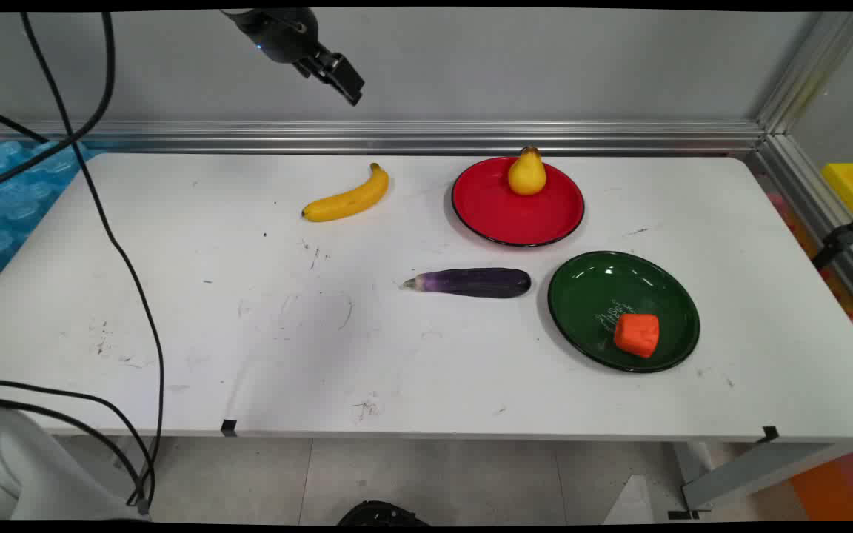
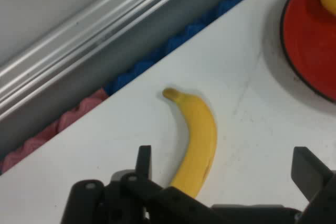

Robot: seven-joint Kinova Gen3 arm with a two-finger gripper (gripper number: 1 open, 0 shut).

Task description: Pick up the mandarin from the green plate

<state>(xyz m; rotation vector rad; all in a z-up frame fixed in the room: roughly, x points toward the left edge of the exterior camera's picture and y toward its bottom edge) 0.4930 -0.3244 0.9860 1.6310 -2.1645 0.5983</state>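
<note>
Gripper is hanging high above the table's far edge, empty, jaws spread wide with nothing between them. In the hand view the two fingers are standing well apart at the bottom of the picture, and the banana is lying in the gap below them, not touched.

Landmark: the banana.
- Gripper is sitting above it and slightly toward the wall; the fruit is the nearest thing to the hand, straight down along its line of sight.
- Long axis: in the main view it is running from low-left to upper-right, stem tip at the upper-right end, toward the rail. In the hand view the same axis is running nearly straight up between the fingers, stem end farthest from the hand (so the fingers are straddling the body crosswise rather than lying along it).
- Red plate is sitting to the banana's right, apart from it, a pear standing upright on its far side.
- Eggplant is lying nearer the camera and to the right of the banana, well apart, long axis roughly left-right, stem end pointing left.
- Green plate is farther right again, just beside the eggplant's blunt end, an orange block resting inside it near the front rim.
- Black cables are hanging well to the banana's left.
</note>
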